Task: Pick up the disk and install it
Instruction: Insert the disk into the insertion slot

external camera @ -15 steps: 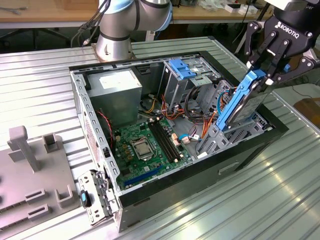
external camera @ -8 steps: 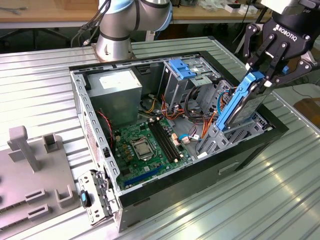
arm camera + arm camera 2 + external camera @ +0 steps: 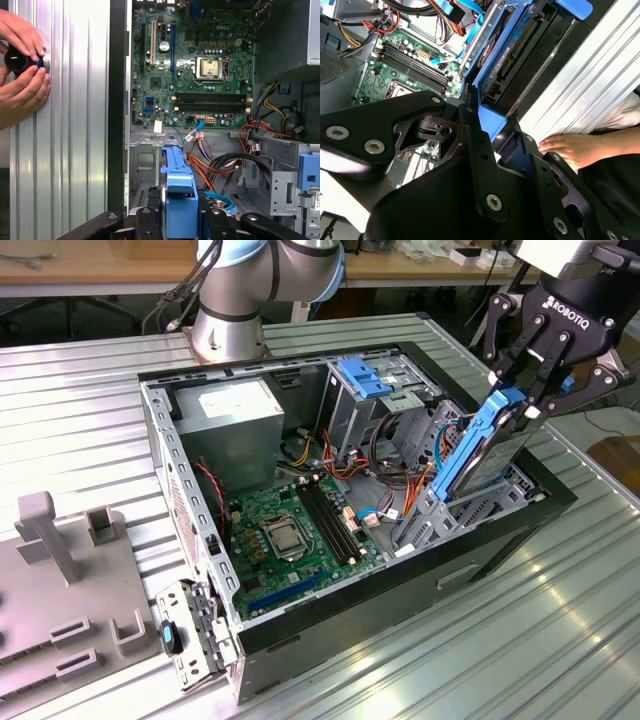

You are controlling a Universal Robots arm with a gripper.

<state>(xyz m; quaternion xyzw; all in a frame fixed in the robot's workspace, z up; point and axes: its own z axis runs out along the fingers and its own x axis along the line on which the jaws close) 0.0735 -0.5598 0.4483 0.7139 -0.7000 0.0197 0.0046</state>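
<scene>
- Ribbed metal table [image 3: 80, 410]: bears the open computer case [image 3: 350, 612].
- Computer case: lying on its side, with the motherboard [image 3: 290, 530] exposed.
- Gripper [image 3: 527, 400]: fingers clamped on the disk's upper end, above the case's corner at the exterior view's right.
- Disk [image 3: 487, 452]: blue-framed and steeply tilted, with its lower end in the metal drive bay [image 3: 440, 515].
- Person's hands [image 3: 22, 90]: on the table beside the case, holding a small dark knob [image 3: 17, 59].
</scene>
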